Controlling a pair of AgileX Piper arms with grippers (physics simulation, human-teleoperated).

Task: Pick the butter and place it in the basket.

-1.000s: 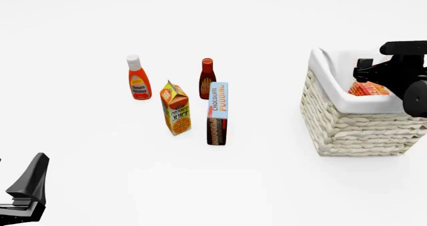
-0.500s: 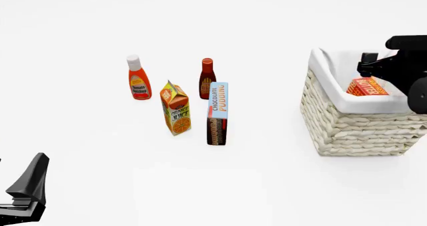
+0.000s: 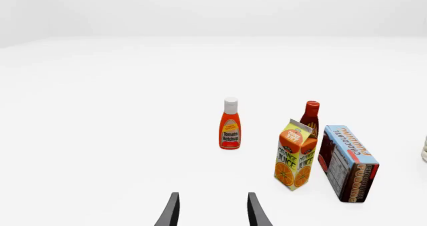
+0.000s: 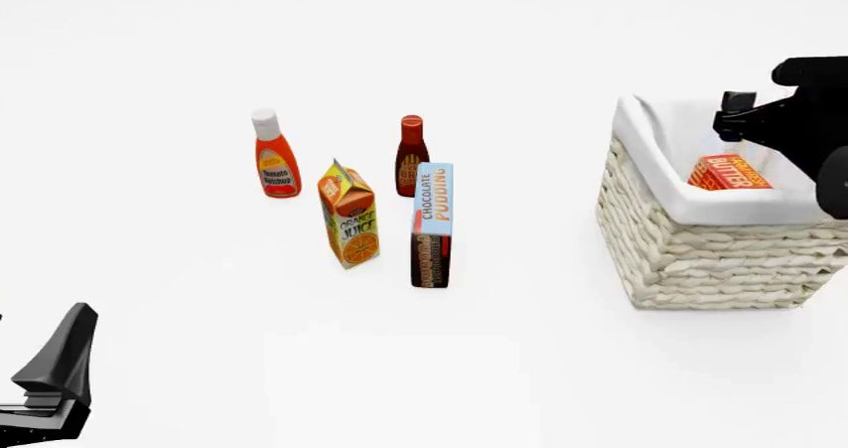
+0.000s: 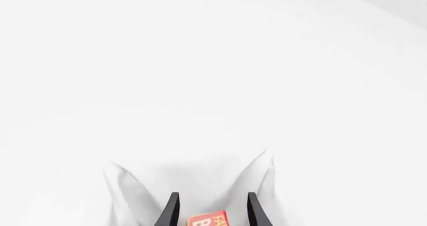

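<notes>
Half-hidden butter (image 4: 729, 173) inside basket (image 4: 702, 254)

Basket (image 4: 689, 249) open from above, right tool (image 4: 742, 120) over it, grocery cluster well apart, bare table (image 4: 530, 369) between

A plain white table (image 4: 159, 299) meets pale grey walls under even light.
</notes>
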